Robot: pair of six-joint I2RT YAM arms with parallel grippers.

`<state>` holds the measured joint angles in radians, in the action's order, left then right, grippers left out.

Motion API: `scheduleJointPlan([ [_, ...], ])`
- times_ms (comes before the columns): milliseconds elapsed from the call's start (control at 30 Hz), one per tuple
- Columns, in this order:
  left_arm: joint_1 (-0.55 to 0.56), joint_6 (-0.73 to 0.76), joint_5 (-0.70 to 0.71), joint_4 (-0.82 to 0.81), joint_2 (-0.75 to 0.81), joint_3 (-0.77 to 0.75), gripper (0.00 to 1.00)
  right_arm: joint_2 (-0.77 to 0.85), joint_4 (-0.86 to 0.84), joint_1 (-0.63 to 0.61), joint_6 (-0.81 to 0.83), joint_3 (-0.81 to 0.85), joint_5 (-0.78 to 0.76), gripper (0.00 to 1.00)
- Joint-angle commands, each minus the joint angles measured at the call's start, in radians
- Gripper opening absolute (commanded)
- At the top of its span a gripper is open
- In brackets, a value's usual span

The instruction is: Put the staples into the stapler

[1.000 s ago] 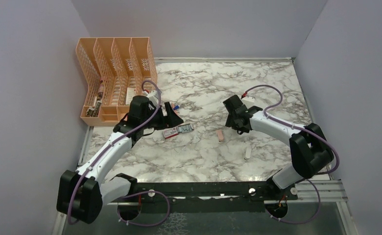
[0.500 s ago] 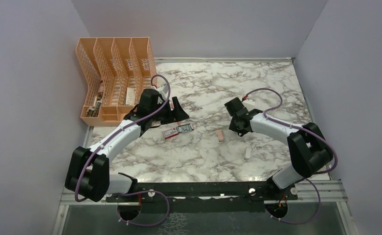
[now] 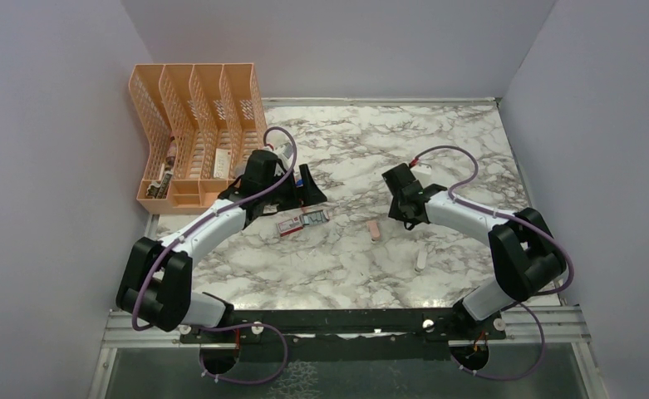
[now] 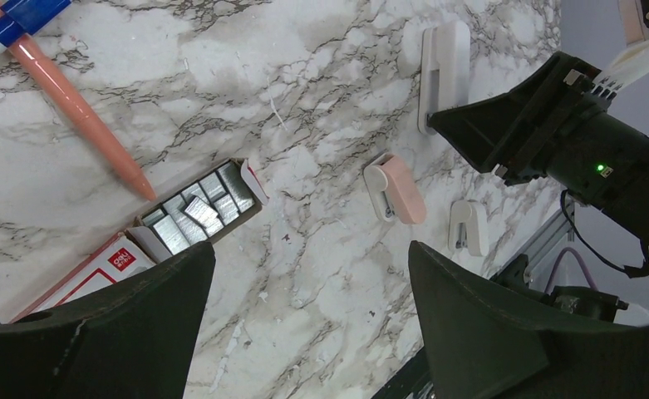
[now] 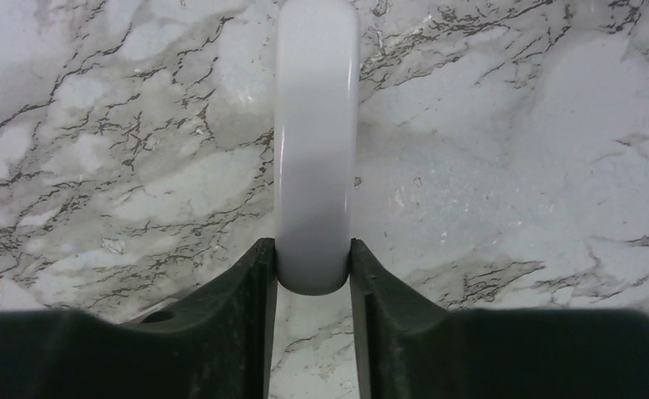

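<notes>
From my station I saw the right claw [image 5: 311, 246] clamped on the stapler [image 5: 316, 141], its two dark fingers [image 5: 250, 316] pressing either side of the white bar's rounded near end. The rest of the bar ran straight away from the wrist camera over the marble counter [image 3: 346, 270]. In the left wrist view the same stapler [image 4: 444, 60] looked to be lying flat on the counter, with the black right claw meeting one end of it (I couldn't tell whether it was raised at all).

The left claw [image 4: 311, 253] was spread wide and held nothing, hanging over the counter. Below it, the staples [image 4: 200, 208] sat as grey metallic strips packed in the slid-out tray of the red-and-white box [image 4: 109, 262], with one strip lying askew on top of the others. The tip of an orange pen [image 4: 84, 112] came close to the tray's edge. A pink block [image 4: 397, 189] lay between the box and the stapler, and a small white piece [image 4: 469, 226] lay just beside the pink block.

From overhead, the box [image 3: 290, 225] lay near the left claw [image 3: 308, 187], well apart from the right arm. An orange file rack [image 3: 196, 125] stood at the counter's far left corner.
</notes>
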<state>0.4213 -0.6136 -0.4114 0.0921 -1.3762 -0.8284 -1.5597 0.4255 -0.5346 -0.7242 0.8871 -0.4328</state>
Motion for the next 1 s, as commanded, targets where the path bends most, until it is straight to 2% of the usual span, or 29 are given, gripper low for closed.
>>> scheduleJointPlan([
  [0, 0.012, -0.01, 0.017, -0.041, -0.012, -0.019, 0.87, 0.009, -0.042, 0.006, 0.038, 0.02, -0.011, 0.33],
  [100, 0.024, -0.025, 0.012, -0.07, -0.023, -0.014, 0.84, 0.026, -0.067, 0.008, 0.077, 0.026, 0.034, 0.23],
  [133, 0.032, -0.034, 0.007, -0.085, -0.028, -0.011, 0.83, 0.038, -0.089, 0.008, 0.1, 0.027, 0.075, 0.19],
  [233, 0.059, -0.07, -0.007, -0.165, -0.058, -0.003, 0.79, 0.082, -0.17, 0.008, 0.141, 0.019, 0.238, 0.16],
  [500, 0.111, -0.191, 0.032, -0.418, -0.167, 0.017, 0.64, 0.024, -0.229, 0.008, 0.03, 0.104, 0.518, 0.12],
  [733, 0.146, -0.196, 0.049, -0.474, -0.257, -0.003, 0.52, -0.037, -0.284, 0.01, -0.071, 0.141, 0.633, 0.11],
  [867, 0.152, -0.213, 0.035, -0.527, -0.296, 0.027, 0.44, -0.055, -0.295, 0.024, -0.073, 0.15, 0.68, 0.1],
  [967, 0.155, -0.225, 0.004, -0.581, -0.313, 0.046, 0.42, -0.063, -0.297, 0.039, -0.069, 0.15, 0.716, 0.1],
])
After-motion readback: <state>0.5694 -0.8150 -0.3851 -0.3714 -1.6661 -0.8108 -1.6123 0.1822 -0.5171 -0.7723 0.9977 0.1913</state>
